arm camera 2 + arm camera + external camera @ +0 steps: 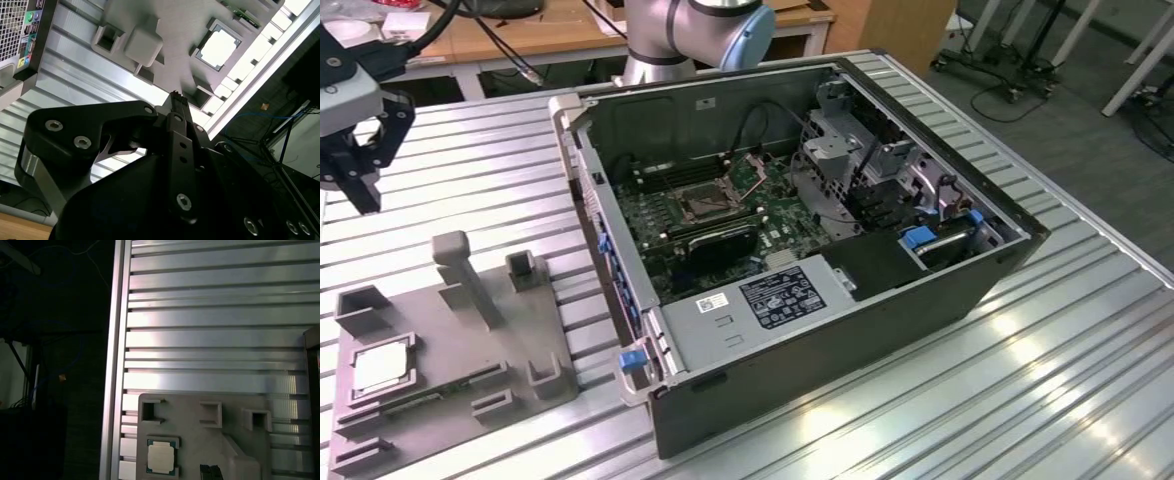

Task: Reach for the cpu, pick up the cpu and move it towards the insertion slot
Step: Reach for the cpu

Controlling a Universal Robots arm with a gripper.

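An open computer case (854, 330) stands in the middle of a ribbed metal table (467, 170). At the exterior view's left a grey tray (520, 330) lies close to the table's edge, with bare table between it and the case. The cpu (380, 370) lies flat in the tray's square recess, pale face up, and is seen in both wrist views (219, 48) (161, 458). The gripper (360, 190) hangs above the table at the far left of the exterior view, well apart from the cpu and touching nothing. I cannot tell how far apart its fingers are. The insertion slot (700, 205) sits on the green board inside the case. Past the table's edge is dark floor with cables.
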